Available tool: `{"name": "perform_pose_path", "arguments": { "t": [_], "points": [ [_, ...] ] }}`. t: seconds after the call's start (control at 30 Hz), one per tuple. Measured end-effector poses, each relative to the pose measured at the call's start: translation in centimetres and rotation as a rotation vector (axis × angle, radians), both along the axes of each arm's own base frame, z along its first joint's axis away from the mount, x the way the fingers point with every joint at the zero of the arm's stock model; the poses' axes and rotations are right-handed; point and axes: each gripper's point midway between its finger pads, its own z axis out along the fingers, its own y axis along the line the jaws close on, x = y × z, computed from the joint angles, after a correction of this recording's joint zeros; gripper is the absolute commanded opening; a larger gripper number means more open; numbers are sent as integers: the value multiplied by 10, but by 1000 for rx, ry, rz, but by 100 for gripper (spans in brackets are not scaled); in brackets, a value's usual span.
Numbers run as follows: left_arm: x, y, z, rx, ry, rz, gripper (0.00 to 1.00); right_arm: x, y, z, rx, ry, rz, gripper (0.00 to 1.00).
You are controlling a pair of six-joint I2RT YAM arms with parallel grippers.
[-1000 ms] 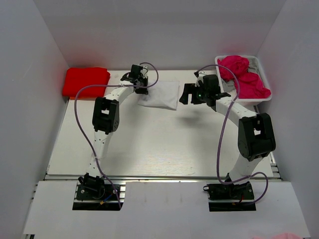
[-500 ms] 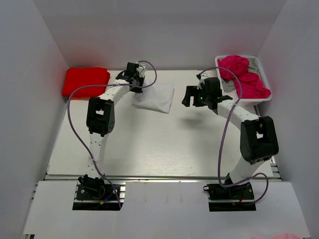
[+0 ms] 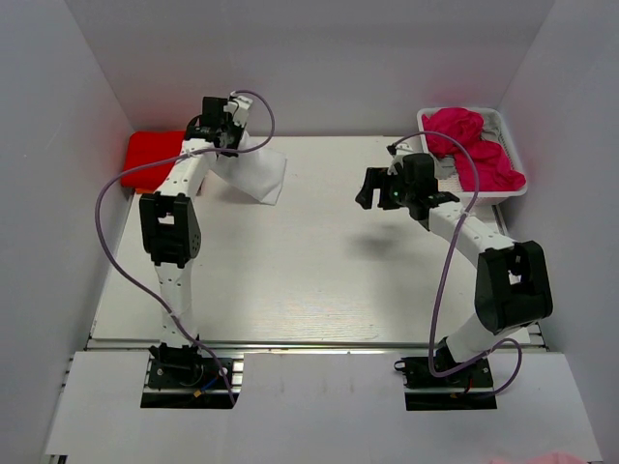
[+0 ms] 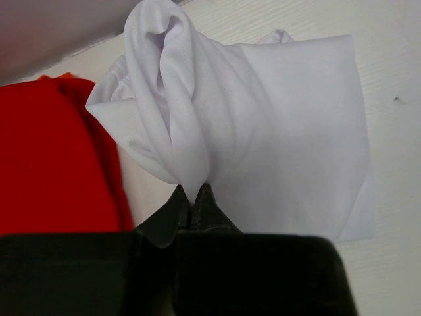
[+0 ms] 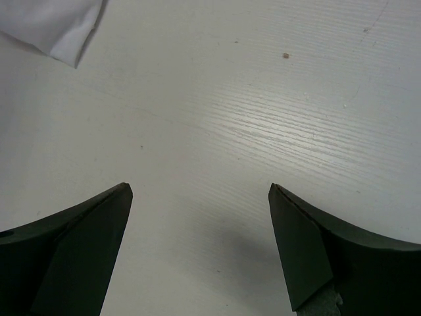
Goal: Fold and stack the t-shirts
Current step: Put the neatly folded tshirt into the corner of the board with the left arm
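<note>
My left gripper (image 3: pixel 230 135) is shut on an edge of the folded white t-shirt (image 3: pixel 256 170) and holds it lifted at the back left, part of it hanging to the table. The left wrist view shows the white t-shirt (image 4: pixel 263 125) bunched in the closed gripper (image 4: pixel 193 191), with the red t-shirt (image 4: pixel 52 158) just to its left. The folded red t-shirt (image 3: pixel 155 158) lies at the back left corner. My right gripper (image 3: pixel 372 188) is open and empty above bare table (image 5: pixel 217 131). Magenta-pink t-shirts (image 3: pixel 474 145) fill the basket.
A white wire basket (image 3: pixel 513 155) stands at the back right. White walls enclose the table on the left, back and right. A corner of the white t-shirt (image 5: pixel 59 26) shows at the top left of the right wrist view.
My left gripper has carried the white t-shirt leftward and up, from the table's back middle toward the red t-shirt. My right gripper has stayed about where it was, open.
</note>
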Motion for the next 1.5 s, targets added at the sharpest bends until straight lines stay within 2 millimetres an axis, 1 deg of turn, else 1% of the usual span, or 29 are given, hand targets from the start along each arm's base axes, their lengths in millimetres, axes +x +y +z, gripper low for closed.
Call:
{"name": "perform_pose_path", "arguments": {
  "t": [0.13, 0.27, 0.33, 0.4, 0.5, 0.67, 0.73, 0.8, 0.97, 1.1, 1.27, 1.4, 1.5],
  "points": [
    [2, 21, 3, 50, -6, -8, 0, 0, -1, -1, -5, 2, -7, 90],
    [9, 33, 24, 83, -52, -13, 0, 1, -3, -1, -11, 3, -13, 90],
    [9, 39, 34, 93, -71, -13, 0, 1, -3, -2, -13, 7, -14, 90],
    [7, 43, 48, 100, -95, -13, 0, 2, -1, -3, -14, 21, -7, 90],
    [4, 49, 77, 108, -150, -5, 0, 8, 2, -4, -15, 31, 5, 90],
    [1, 67, 131, 123, -273, 37, 0, 5, 2, -6, -23, 50, 11, 90],
    [0, 77, 144, 128, -304, 57, 0, 4, 1, -7, -28, 59, 12, 90],
    [1, 87, 152, 133, -325, 76, 0, 3, 1, -7, -30, 64, 12, 90],
    [2, 114, 153, 135, -333, 129, 0, 5, -1, -5, -41, 62, -2, 90],
    [1, 133, 150, 128, -324, 167, 0, 6, -6, -5, -59, 70, -22, 90],
    [3, 155, 138, 110, -301, 210, 0, 8, -8, 0, -69, 67, -36, 90],
    [3, 169, 124, 96, -276, 236, 0, 14, -7, 10, -65, 44, -42, 90],
    [6, 182, 113, 95, -265, 266, 0, 18, -6, 13, -63, 37, -43, 90]
  ]
}}
